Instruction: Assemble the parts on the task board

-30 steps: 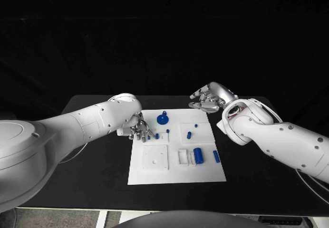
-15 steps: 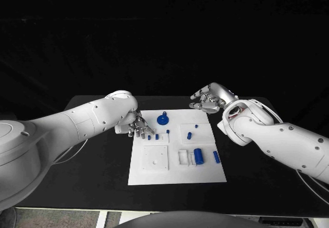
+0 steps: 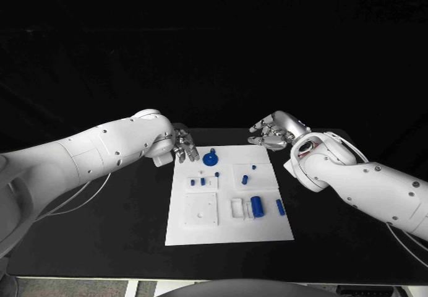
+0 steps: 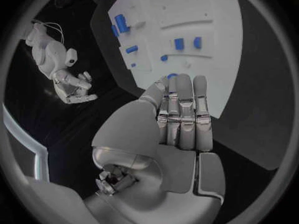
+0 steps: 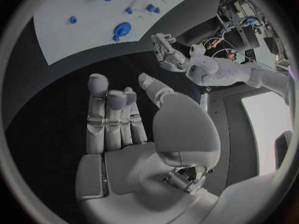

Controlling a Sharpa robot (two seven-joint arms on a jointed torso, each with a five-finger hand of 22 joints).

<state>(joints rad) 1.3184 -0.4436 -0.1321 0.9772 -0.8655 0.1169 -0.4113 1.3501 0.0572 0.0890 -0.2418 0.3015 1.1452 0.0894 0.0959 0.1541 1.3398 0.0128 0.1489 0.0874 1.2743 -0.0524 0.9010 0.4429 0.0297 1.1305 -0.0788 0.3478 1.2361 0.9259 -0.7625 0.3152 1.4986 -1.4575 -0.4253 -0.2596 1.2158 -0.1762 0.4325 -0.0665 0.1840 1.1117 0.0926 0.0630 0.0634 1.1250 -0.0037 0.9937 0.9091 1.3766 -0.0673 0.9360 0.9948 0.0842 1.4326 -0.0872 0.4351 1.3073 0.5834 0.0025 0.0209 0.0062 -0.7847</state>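
Observation:
The white task board (image 3: 201,229) lies in the middle of the black table. On it are a round blue disc with a stem (image 3: 210,158), small blue pegs (image 3: 202,181) and a larger blue cylinder (image 3: 256,205). My left hand (image 3: 185,143) hovers by the board's far left corner, fingers straight and side by side (image 4: 182,114), holding nothing. My right hand (image 3: 274,131) hangs above the far right corner, fingers extended (image 5: 115,117) and empty. The left wrist view shows the board (image 4: 218,59) beyond the fingers; the right wrist view shows the board (image 5: 87,10) and the disc (image 5: 121,31).
A raised white square block (image 3: 201,207) and a small white bracket (image 3: 237,206) sit on the board's near half. Black table surface (image 3: 125,216) surrounds the board on all sides. My left arm (image 3: 98,151) reaches over the table's left part.
My left hand has lifted off the small pegs at the board's left side and drawn back to its far left corner. The right hand has barely moved.

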